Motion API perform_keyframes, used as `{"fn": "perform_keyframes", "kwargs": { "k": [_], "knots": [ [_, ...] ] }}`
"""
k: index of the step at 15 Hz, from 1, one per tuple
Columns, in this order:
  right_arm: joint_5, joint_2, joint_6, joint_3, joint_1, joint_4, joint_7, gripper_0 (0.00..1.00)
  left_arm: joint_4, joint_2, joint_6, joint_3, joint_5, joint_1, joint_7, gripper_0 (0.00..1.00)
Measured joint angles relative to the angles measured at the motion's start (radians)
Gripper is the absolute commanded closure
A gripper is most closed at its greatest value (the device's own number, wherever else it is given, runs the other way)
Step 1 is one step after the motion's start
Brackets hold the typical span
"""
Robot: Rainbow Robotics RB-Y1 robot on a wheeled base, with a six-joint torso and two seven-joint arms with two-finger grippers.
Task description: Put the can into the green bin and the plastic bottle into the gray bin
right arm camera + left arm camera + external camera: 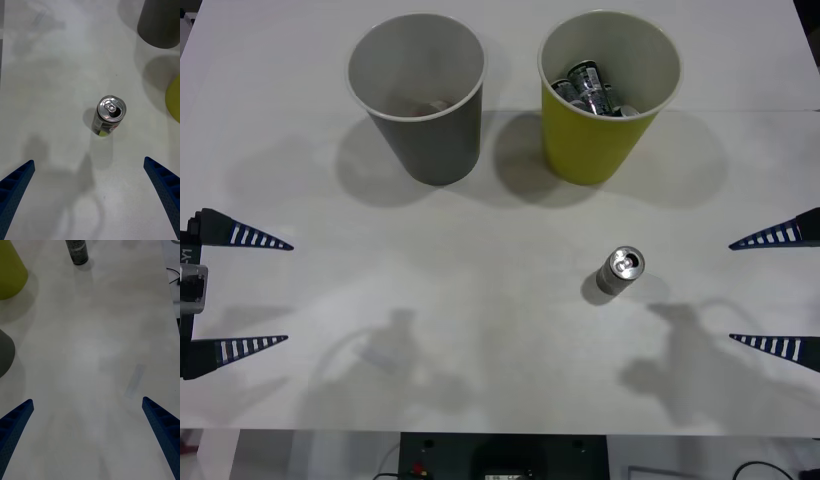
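Observation:
A slim dark can (620,270) with a silver top stands upright on the white table, right of centre; the wrist views show it too (110,115) (77,251). The green bin (608,95) stands at the back right with cans inside. To its left is the gray bin (420,95), with something pale at its bottom. My right gripper (778,292) is open at the right edge, level with the can and apart from it. At the left edge, open as well, is my left gripper (252,292). The plastic bottle is out of view.
The table's front edge runs along the bottom of the front view, with cables and equipment below it. Open table surface (440,300) lies between the two grippers and in front of both bins.

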Motion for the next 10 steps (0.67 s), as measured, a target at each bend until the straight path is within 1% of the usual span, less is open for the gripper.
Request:
{"fn": "perform_keyframes", "kwargs": {
  "k": [7,10],
  "knots": [
    [-0.006,0.014,-0.004,0.004,0.007,0.027,0.010,0.00,0.000,0.000,0.000,0.000,0.000,0.000,0.000,0.00],
    [-0.019,0.016,-0.003,0.006,0.000,0.066,0.054,0.00,0.000,0.000,0.000,0.000,0.000,0.000,0.000,0.00]
  ]
}}
